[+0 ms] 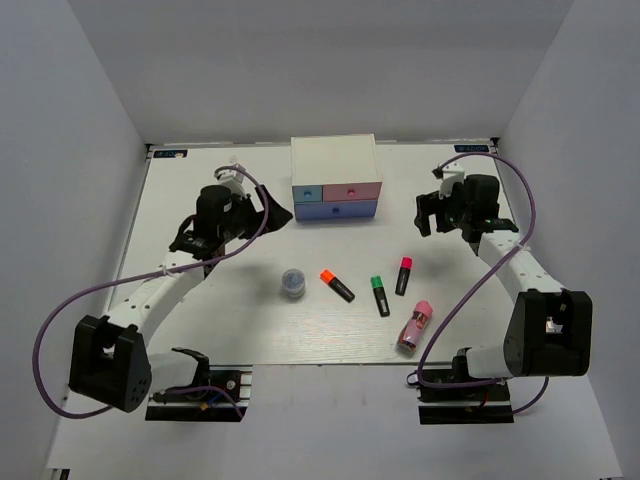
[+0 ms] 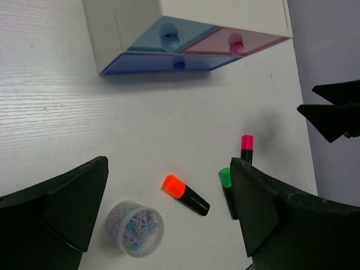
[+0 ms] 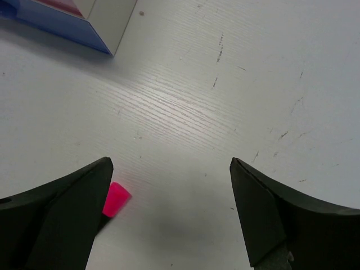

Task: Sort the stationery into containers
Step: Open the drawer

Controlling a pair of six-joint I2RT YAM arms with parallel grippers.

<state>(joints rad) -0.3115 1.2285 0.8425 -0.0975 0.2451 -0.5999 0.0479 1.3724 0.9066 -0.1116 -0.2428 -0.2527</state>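
Observation:
The white drawer chest (image 1: 335, 180) (image 2: 169, 34) stands at the back middle with its light blue, pink and periwinkle drawers shut. In front of it lie the round pot (image 1: 293, 283) (image 2: 135, 228), the orange highlighter (image 1: 337, 285) (image 2: 185, 194), the green highlighter (image 1: 380, 295) (image 2: 225, 179), the pink-red highlighter (image 1: 403, 275) (image 2: 247, 143) (image 3: 116, 199) and the pink tube (image 1: 415, 326). My left gripper (image 1: 272, 212) (image 2: 169, 163) hovers open left of the chest, holding nothing. My right gripper (image 1: 432, 212) (image 3: 170, 162) hovers open right of the chest, empty, above bare table.
The white table (image 1: 220, 310) is walled on three sides by grey panels. Purple cables loop off both arms. The chest's lower corner (image 3: 62, 17) shows at the top left of the right wrist view.

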